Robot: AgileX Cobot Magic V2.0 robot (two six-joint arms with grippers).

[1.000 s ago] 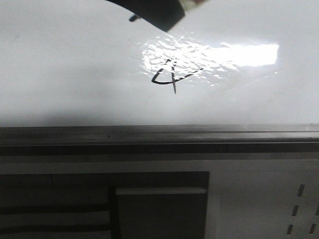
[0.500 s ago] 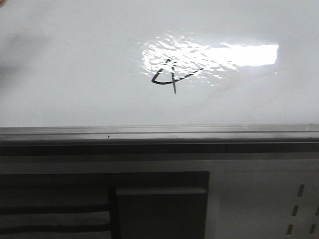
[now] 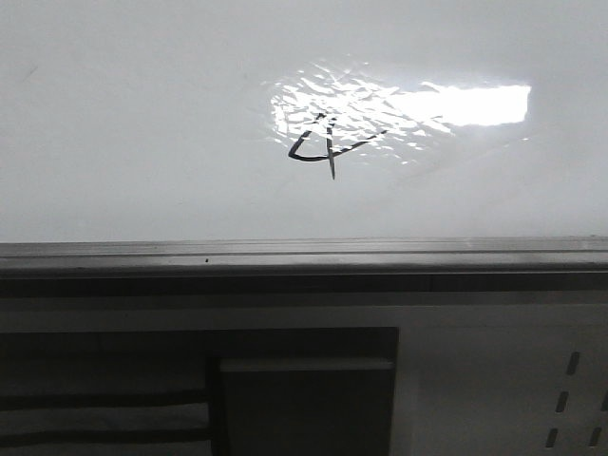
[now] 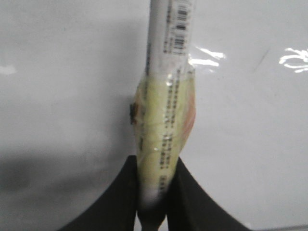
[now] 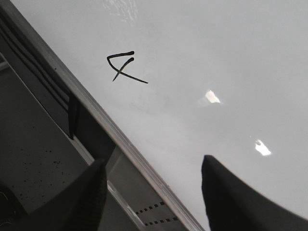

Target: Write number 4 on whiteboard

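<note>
Whiteboard [image 3: 142, 123] fills most of front view: glossy white, flat, w/ bright rippled glare patch [image 3: 399, 109] on its right half and grey metal rim [image 3: 304, 252] along near edge. Neither arm shows in front view. Below rim, grey perforated panel [image 3: 494, 389] w/ dark slots, plus a dark recess [image 3: 304, 399] beside it.

Marker [image 4: 168, 86] next in size: white barrel w/ barcode near its far end, mid-section wrapped in yellowish tape, seen in left wrist view only. Left gripper [image 4: 153, 192] is clamped on the marker's lower end, dark fingers [image 4: 118, 197] pressed to both sides of barrel, which sticks straight out ahead of the tips. Board surface lies behind it; can't tell whether tip touches, tip is out of frame.

Right gripper [image 5: 154, 192] spread wide, nothing between fingers [image 5: 231, 197]. One finger hangs over the board, the other over the panel side, board rim running through the gap.

Number 4 [image 3: 323, 144]: small thin black strokes, open top, slanted crossbar, short tail. It sits at edge of the glare patch, well ahead of the right gripper's tips and near the rim. No 4 visible in left wrist view, so its place relative to left gripper can't be told.
</note>
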